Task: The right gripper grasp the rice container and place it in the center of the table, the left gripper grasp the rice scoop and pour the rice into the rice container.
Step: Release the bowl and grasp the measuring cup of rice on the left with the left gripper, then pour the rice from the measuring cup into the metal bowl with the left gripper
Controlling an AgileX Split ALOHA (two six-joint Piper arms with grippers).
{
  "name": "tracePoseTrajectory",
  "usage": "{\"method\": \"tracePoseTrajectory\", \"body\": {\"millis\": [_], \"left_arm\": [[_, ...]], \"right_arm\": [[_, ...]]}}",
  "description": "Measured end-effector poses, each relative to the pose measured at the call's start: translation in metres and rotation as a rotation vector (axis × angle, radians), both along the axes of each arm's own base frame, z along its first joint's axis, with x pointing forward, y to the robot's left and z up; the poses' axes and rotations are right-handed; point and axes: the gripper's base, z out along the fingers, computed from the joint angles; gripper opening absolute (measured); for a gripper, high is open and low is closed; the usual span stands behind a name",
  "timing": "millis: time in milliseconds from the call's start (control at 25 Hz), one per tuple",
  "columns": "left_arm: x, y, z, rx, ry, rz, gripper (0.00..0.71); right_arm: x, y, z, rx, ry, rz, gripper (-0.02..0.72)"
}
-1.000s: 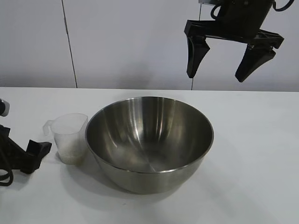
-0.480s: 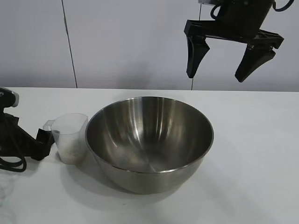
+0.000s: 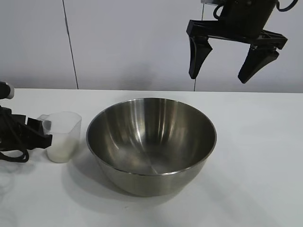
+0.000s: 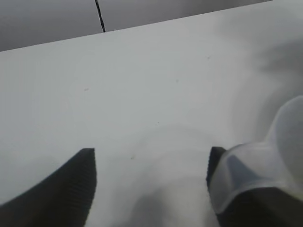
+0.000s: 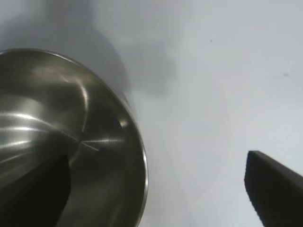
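Note:
The rice container (image 3: 151,142), a large steel bowl, stands mid-table and is empty inside; it also shows in the right wrist view (image 5: 71,142). The rice scoop (image 3: 63,136), a clear cup with pale rice (image 3: 59,152) in its lower part, stands just left of the bowl. My left gripper (image 3: 41,132) is low at the scoop's handle side. In the left wrist view this gripper (image 4: 151,153) is partly open, and the scoop's handle (image 4: 258,165) lies over one finger (image 4: 215,163). My right gripper (image 3: 218,78) hangs open and empty, high above the bowl's far right; it also shows in its own wrist view (image 5: 156,161).
The white table (image 3: 255,165) runs back to a pale wall with a dark vertical seam (image 3: 70,47). The left arm's black cable (image 3: 14,153) hangs in a loop at the far left.
My left gripper has come in from the lower left to the scoop's handle. The scoop has shifted a little to the left, away from the bowl. The right gripper has not moved.

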Motion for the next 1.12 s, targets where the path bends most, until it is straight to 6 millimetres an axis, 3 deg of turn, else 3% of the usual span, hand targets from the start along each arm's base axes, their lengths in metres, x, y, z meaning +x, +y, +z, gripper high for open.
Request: {"method": "tracePoseTrajectory", "body": {"millis": [160, 240, 400, 880, 1120], "left_arm": [[-0.001, -0.005, 0.000, 0.003, -0.002, -0.066, 0.078], [-0.002, -0.007, 0.000, 0.005, -0.002, -0.087, 0.031], [-0.001, -0.008, 0.007, 0.003, -0.021, -0.098, 0.008], [0.002, -0.013, 0.082, -0.001, -0.271, -0.147, 0.003], [0.005, -0.043, 0.116, 0.217, -0.283, -0.286, 0.003]], "right_arm": [[0.000, 0.000, 0.000, 0.000, 0.000, 0.000, 0.694], [0.000, 0.000, 0.000, 0.000, 0.000, 0.000, 0.694], [0.000, 0.000, 0.000, 0.000, 0.000, 0.000, 0.694], [0.000, 0.000, 0.000, 0.000, 0.000, 0.000, 0.694], [0.000, 0.000, 0.000, -0.001, -0.001, 0.000, 0.694]]}}
